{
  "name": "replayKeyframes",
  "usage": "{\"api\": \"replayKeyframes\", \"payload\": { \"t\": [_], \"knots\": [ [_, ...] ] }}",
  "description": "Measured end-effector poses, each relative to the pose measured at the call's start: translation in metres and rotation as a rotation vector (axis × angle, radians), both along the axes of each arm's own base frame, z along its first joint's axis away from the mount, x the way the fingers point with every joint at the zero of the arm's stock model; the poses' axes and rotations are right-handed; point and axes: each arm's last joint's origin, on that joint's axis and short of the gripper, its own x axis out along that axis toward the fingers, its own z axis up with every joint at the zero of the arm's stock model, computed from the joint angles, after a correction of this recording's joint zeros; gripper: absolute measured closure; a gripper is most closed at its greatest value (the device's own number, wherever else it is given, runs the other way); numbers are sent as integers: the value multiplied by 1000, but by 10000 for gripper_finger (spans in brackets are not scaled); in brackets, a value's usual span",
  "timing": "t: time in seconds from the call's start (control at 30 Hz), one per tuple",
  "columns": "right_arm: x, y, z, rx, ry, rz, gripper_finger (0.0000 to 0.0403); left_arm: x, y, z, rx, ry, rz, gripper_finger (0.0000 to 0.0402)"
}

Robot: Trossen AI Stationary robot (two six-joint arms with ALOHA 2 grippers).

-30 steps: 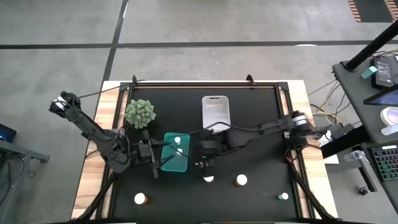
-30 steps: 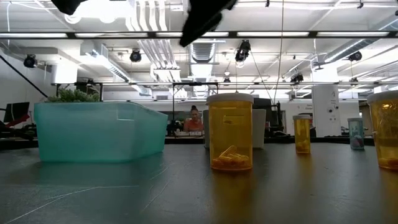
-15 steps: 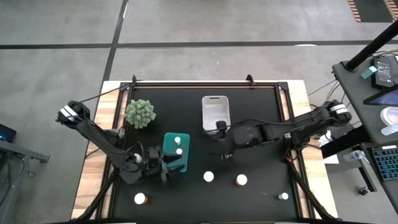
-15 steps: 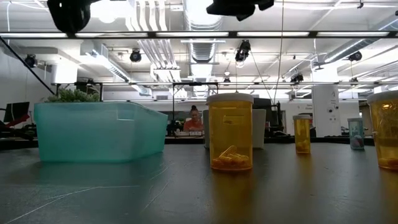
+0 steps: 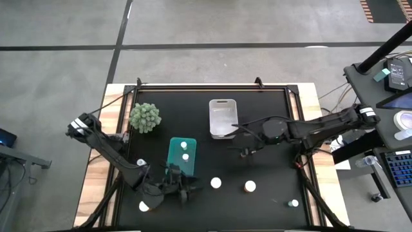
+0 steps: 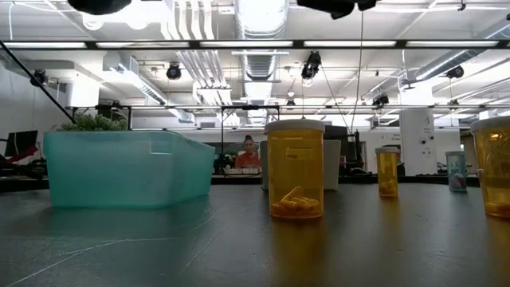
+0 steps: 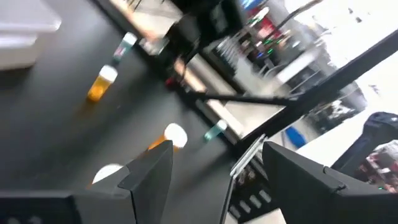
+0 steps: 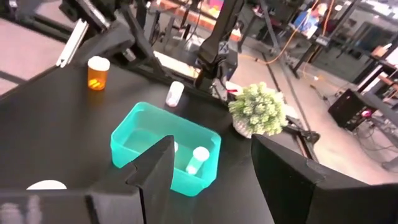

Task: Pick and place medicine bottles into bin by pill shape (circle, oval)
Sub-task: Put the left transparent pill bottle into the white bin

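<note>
Two white-capped medicine bottles (image 5: 185,151) lie in the teal bin (image 5: 172,154). Others stand on the black table: one (image 5: 215,183), one (image 5: 250,187), one (image 5: 293,203) and one (image 5: 145,206). The low view shows an amber bottle (image 6: 295,167) holding oval pills. My left gripper (image 5: 187,191) hovers open and empty near the table's near edge, just past the teal bin. My right gripper (image 5: 246,136) hangs open and empty beside the clear bin (image 5: 223,118). In the wrist views, the left gripper (image 7: 217,155) and the right gripper (image 8: 212,162) have nothing between their fingers.
A green bushy plant (image 5: 143,118) stands at the table's far left. A wooden frame (image 5: 306,103) borders the black mat. A white bottle (image 8: 175,93) stands upright beyond the teal bin (image 8: 165,146), near an upright amber one (image 8: 97,73).
My left gripper has moved from the teal bin's left side toward the table's near edge and has rolled about its own axis. My right gripper has drawn back from the table's middle toward the right and far side, tipping up from pointing down to about level.
</note>
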Motion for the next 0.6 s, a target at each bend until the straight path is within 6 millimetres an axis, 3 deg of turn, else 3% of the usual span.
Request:
{"api": "replayKeyframes", "payload": {
  "t": [0.37,0.6],
  "knots": [
    [-16,-3,8,-24,-45,7,200,-2,-5,20,-312,244,-67,169],
    [-15,-3,5,-24,-27,6,200,-8,-9,16,-534,489,-128,169]
  ]
}}
